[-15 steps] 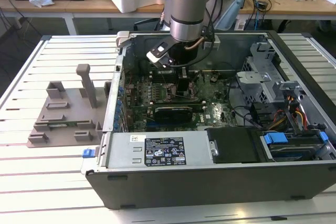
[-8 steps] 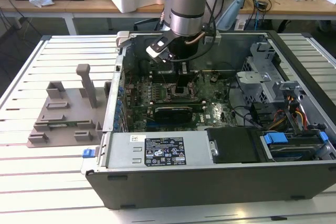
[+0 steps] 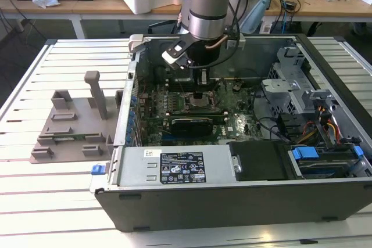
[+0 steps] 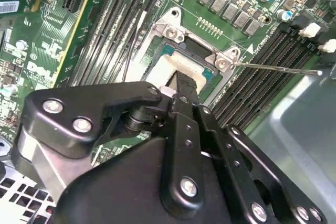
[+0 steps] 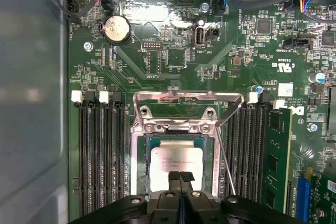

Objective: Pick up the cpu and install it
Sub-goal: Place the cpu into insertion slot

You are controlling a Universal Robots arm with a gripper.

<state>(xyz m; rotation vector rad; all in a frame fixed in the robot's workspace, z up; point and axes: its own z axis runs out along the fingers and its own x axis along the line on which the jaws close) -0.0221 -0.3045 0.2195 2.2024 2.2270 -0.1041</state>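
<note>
The cpu, a shiny silver square, lies flat inside the motherboard socket, and the socket's metal load plate is swung open behind it. In the second wrist view the cpu shows as a bright patch in the socket. My gripper hangs straight over the cpu's near edge with its two black fingers pressed together and nothing between them. I cannot tell whether the tips touch the chip. In the exterior view the gripper reaches down into the open computer case above the socket.
Rows of memory slots flank the socket, and a thin retention lever stands beside it. A grey plastic holder tray sits on the table at the exterior view's left. The power supply and drive cage crowd the case.
</note>
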